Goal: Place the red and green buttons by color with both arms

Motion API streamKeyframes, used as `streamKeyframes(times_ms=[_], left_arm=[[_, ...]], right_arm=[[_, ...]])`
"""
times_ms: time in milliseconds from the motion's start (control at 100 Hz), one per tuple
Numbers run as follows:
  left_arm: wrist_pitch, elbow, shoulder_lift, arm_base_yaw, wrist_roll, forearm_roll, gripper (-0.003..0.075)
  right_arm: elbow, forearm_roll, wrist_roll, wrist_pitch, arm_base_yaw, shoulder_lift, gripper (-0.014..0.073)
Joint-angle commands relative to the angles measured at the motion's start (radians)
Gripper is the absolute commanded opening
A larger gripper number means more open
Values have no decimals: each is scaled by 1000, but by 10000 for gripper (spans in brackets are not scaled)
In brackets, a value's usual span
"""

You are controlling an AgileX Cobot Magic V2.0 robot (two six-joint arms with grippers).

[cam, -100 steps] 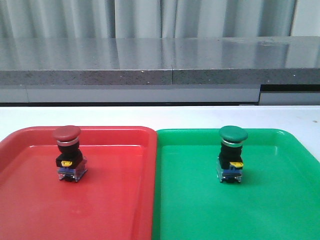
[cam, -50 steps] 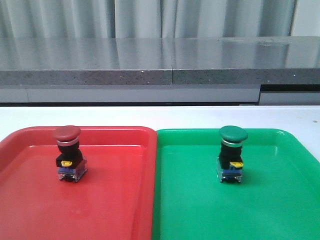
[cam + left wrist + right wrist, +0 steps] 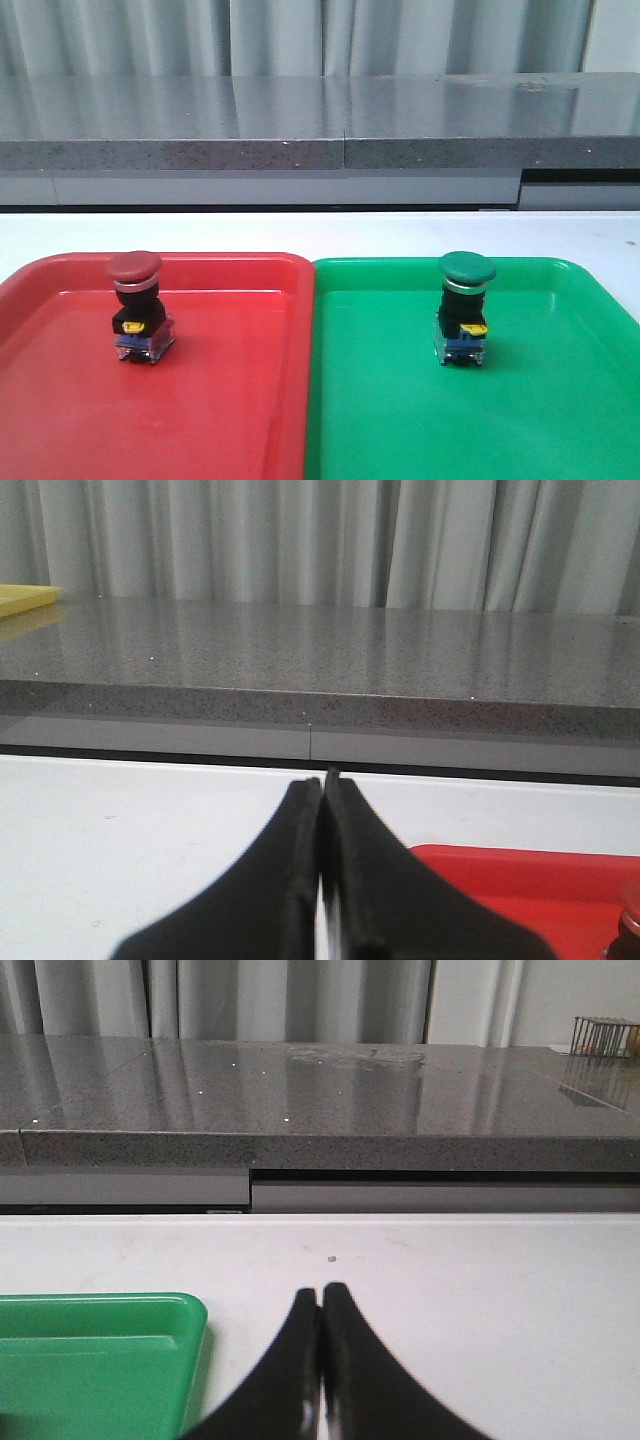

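Red tray point(image 3: 230, 420) lay at left and green tray point(image 3: 560, 420) at right, long edges touching at table centre. White table point(image 3: 320, 230) extended past both toward 12 o'clock, up to a grey stone counter point(image 3: 320, 120).

Red button point(image 3: 137, 306) stood upright in red tray, near the tray's mid-line toward 12 o'clock, cap up, base flat. Green button point(image 3: 464, 308) stood upright in green tray, near the tray's mid-line toward 12 o'clock, cap up, base flat. Each button already matched its tray by colour; sorting judged complete or nearly so.

Left gripper point(image 3: 322, 785) seen only in left wrist view: fingers pressed together, nothing between them, held over bare table just off a red tray corner. Right gripper point(image 3: 320, 1292) seen only in right wrist view: fingers pressed together, nothing held, over bare table beside a green tray corner. Neither arm visible in front view.

Handling, as judged:
- Small, light, rigid plastic-and-metal parts; no give expected under finger pressure.
- Top-heavy: wide mushroom cap over a narrower body, so prone to tipping if nudged sideways.
- Cap domed and smooth, likely slippery; poor pinch surface.
- Clear base likely the more brittle part; yellow tab protruding, liable to snag.
- Best hold: flat opposite sides of the black body, below the silver collar, fingers descending from above, spread wider than the cap.
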Motion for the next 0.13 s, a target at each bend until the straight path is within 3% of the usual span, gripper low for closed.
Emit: streamKeyframes(times_ms=[0,120], left_arm=[[-79,12,-32,-1,-9,-2,-20],[-79,12,-32,-1,-9,-2,-20]], right_arm=[[-18,-11,-8,-68,-4,-22,-57],[-18,-11,-8,-68,-4,-22,-57]])
